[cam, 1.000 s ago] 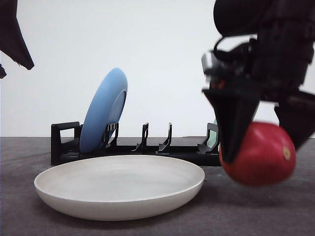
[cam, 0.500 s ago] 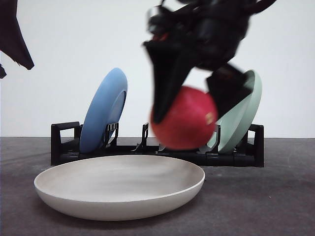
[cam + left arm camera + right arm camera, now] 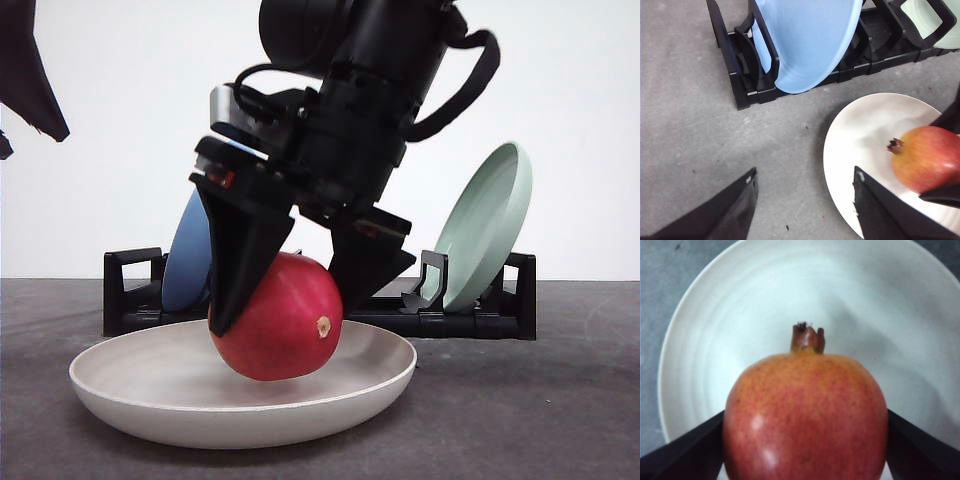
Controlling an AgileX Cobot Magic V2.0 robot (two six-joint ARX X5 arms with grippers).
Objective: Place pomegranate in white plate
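The red pomegranate (image 3: 278,320) hangs low inside the white plate (image 3: 110,392), with my right gripper (image 3: 283,315) shut on its two sides. Whether the fruit touches the plate floor I cannot tell. In the right wrist view the pomegranate (image 3: 805,415) points its tan stem nub away from the gripper (image 3: 805,445), with the plate (image 3: 730,315) beneath it. My left gripper (image 3: 805,200) stands open above the grey table beside the plate (image 3: 860,130), holding nothing. The pomegranate (image 3: 927,157) lies to one side of it.
A black dish rack (image 3: 130,290) stands behind the plate, holding a tilted blue plate (image 3: 190,260) at the left and a pale green plate (image 3: 490,225) at the right. A dark part of the left arm (image 3: 25,80) hangs at the upper left. Grey tabletop (image 3: 530,420) lies right of the plate.
My right gripper has carried the pomegranate leftward from the table's right side, up past the rack, then down into the white plate. The left arm has not moved.
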